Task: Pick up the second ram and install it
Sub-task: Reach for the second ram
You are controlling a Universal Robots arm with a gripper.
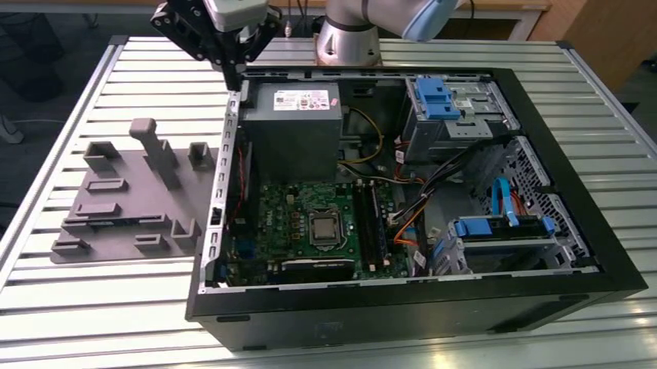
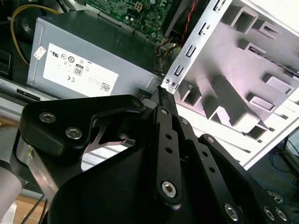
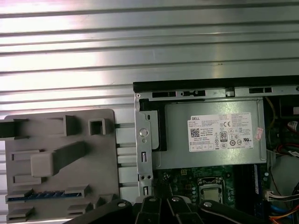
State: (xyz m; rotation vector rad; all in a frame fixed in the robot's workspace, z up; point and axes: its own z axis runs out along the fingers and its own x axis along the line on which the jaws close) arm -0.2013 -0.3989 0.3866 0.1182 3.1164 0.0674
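Black gripper (image 1: pixel 235 75) hangs over the corner of the open computer case (image 1: pixel 411 311) toward the exterior view's left, just above the grey power supply (image 1: pixel 292 127). Its fingers (image 2: pixel 166 140) are pressed together with nothing between them. The ram stick (image 3: pixel 44 195) (a thin dark strip, seen edge-on) sits in a slot of the grey plastic plate (image 1: pixel 134 192) beside the case, well apart from the gripper.

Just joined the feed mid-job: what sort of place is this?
Probably a lab bench for robotic PC assembly: an open computer case with its motherboard lies on a slatted metal table, beside a grey fixture plate.
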